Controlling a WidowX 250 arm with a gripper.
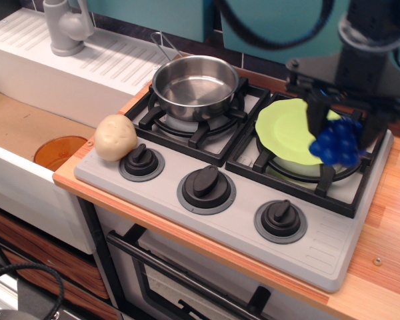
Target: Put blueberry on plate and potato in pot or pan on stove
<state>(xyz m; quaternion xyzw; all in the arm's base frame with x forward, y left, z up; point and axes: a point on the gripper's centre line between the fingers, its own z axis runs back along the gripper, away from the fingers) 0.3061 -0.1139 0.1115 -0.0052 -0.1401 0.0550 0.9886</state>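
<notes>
Blueberry (338, 145) in pincer (341, 130) over plate (287, 130), pot (195, 85) empty

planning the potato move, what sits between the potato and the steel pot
In the camera view, only the left burner grate lies between the potato and the pot; nothing loose is there.

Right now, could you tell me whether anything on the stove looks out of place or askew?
The plate sits tilted on the right burner grate, where a pan would go. The potato rests on the stove edge by the left knob. Nothing is spilled or damaged.
</notes>
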